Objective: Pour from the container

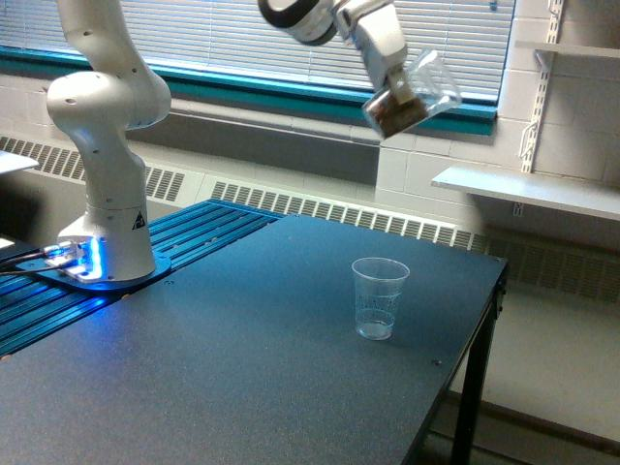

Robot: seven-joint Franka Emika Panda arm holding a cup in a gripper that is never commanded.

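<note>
The container [415,94] is a clear jar with dark brown material in its lower end, held tilted high above the table in the exterior view. My gripper [392,68] is shut on it, with the white wrist reaching in from the upper left. The jar's mouth points up and to the exterior view's right. A small clear plastic cup [379,297] stands upright on the dark table [213,368], well below the jar and slightly to its left. It looks empty.
The arm's white base [107,194] stands at the exterior view's left on blue slats [194,232]. The table's right edge [484,320] drops off beside the cup. A white shelf [533,189] and a window with blinds [291,39] lie behind.
</note>
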